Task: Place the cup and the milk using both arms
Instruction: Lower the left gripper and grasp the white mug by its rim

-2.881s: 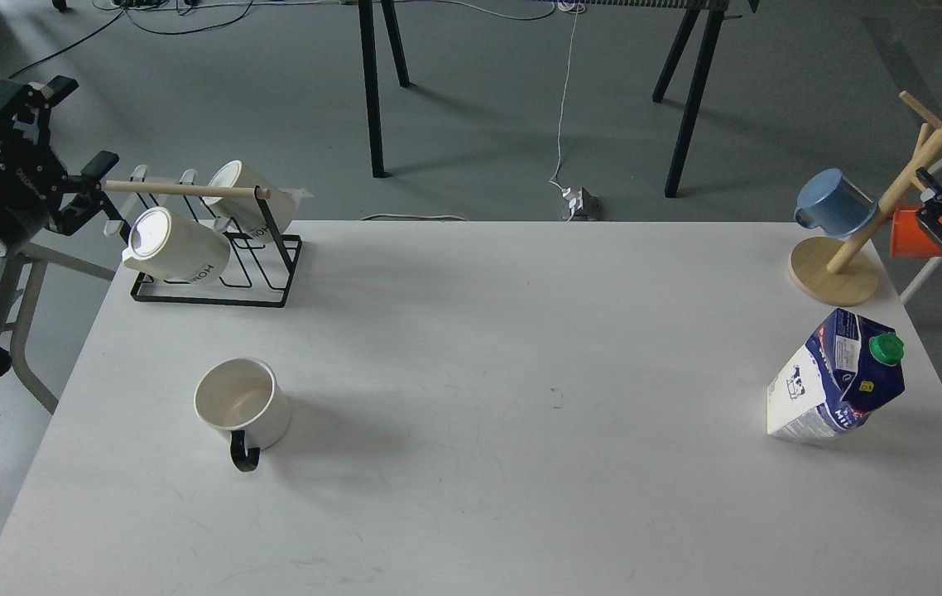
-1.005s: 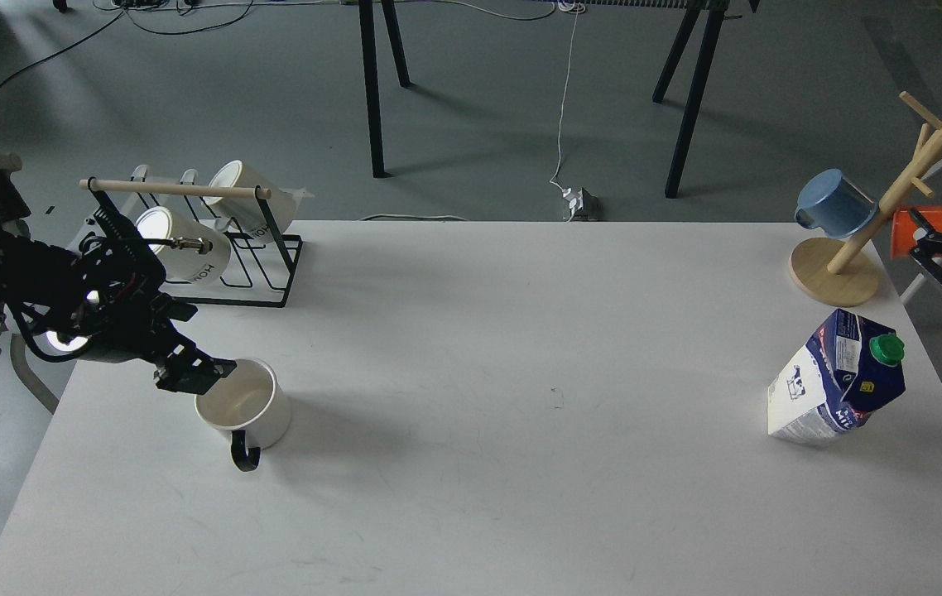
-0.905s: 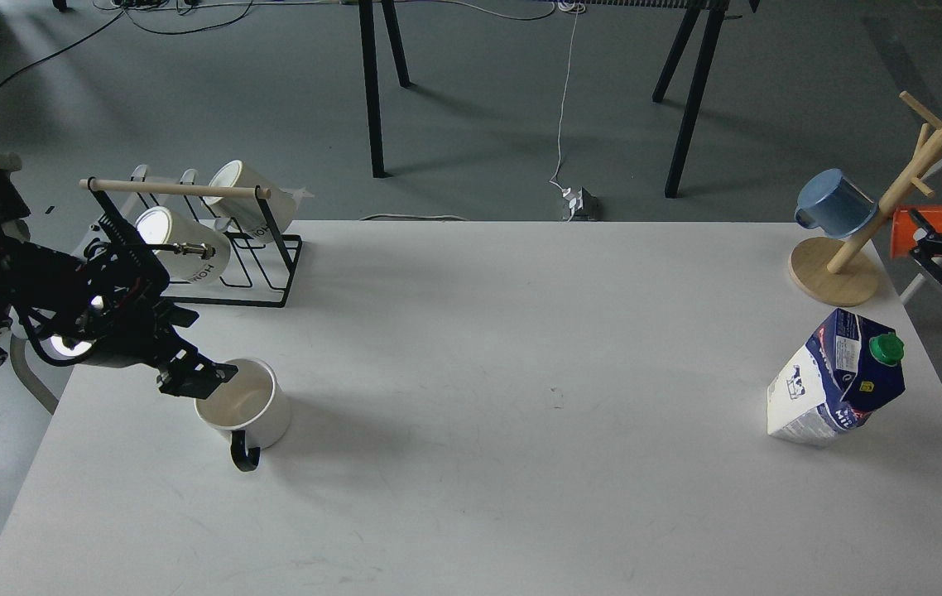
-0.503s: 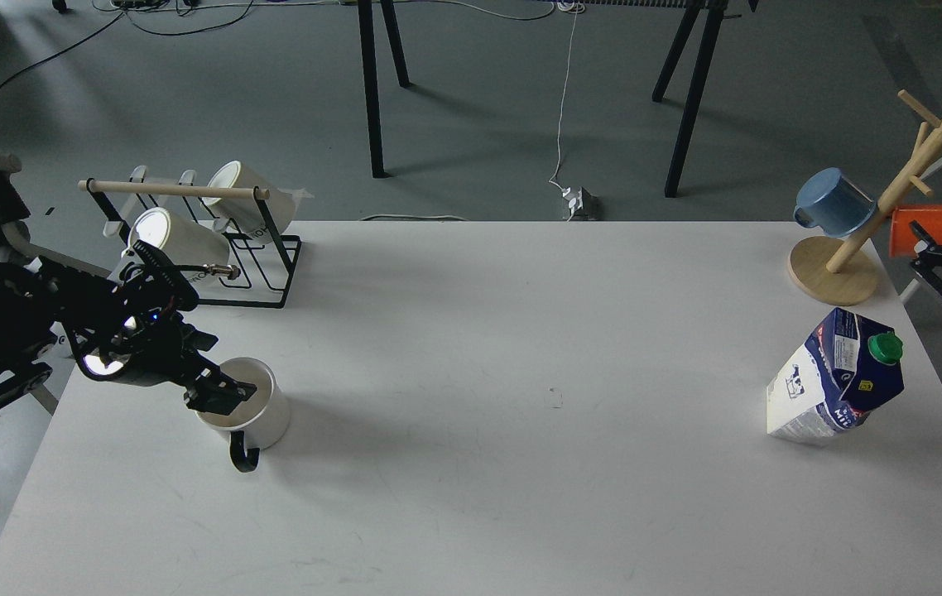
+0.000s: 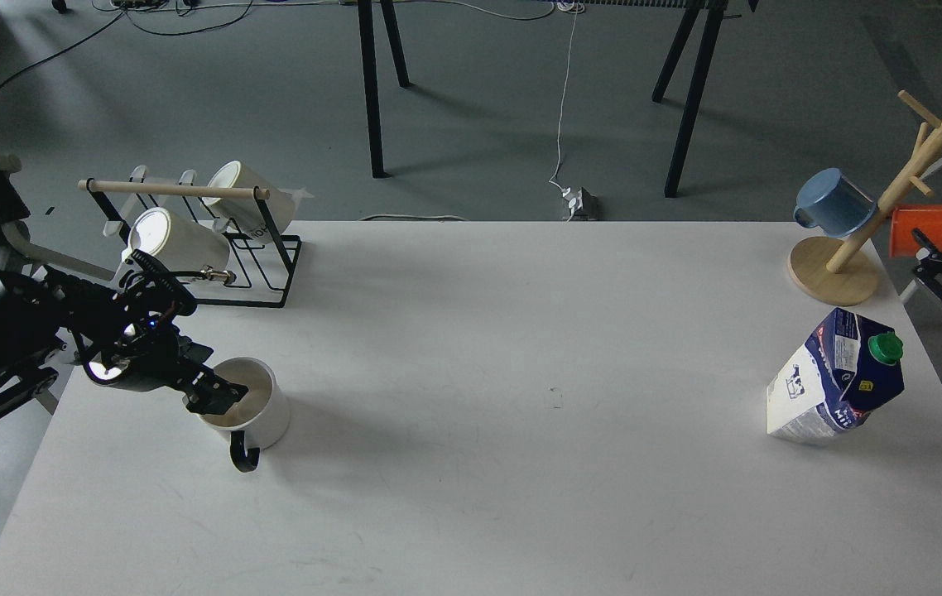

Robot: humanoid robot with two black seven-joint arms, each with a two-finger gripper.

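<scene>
The cup (image 5: 249, 407), a squat white mug with a black loop handle facing the front, stands on the white table (image 5: 521, 463) at the left. My left gripper (image 5: 212, 397) comes in from the left and sits at the cup's left rim, its dark tip reaching over the opening; its fingers cannot be told apart. The milk (image 5: 838, 386), a blue and white carton with a green cap, stands near the table's right edge. My right gripper (image 5: 937, 276) is off the table's right edge, behind and to the right of the milk, fingers spread and empty.
A black wire rack (image 5: 260, 273) with white lettered mugs stands at the back left, just behind my left arm. A wooden cup tree (image 5: 835, 277) with a blue cup (image 5: 831, 203) and an orange cup (image 5: 918, 232) stands at the back right, close to my right gripper.
</scene>
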